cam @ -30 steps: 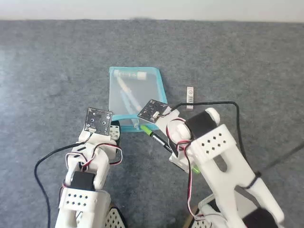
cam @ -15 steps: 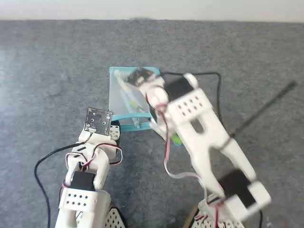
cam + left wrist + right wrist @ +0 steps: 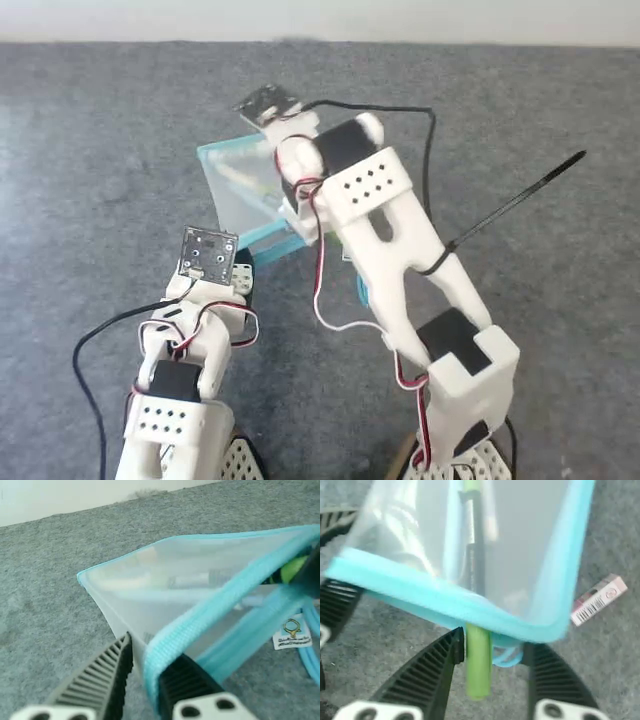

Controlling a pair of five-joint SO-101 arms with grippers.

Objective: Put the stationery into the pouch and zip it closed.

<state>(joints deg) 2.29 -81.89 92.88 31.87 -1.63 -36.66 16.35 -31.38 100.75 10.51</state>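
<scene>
Moved: right arm [image 3: 385,225] has swung forward over the clear, turquoise-edged zip pouch [image 3: 240,195], which has turned on the grey felt table [image 3: 100,120].
Left jaws: pinching the pouch's zipper edge.
Right jaws: spread, with the green end of the green-and-black pen [image 3: 477,670] between them and its shaft inside the pouch.
Hidden: the right arm covers the pouch's right side.
Pouch: translucent, contents blurred.
</scene>
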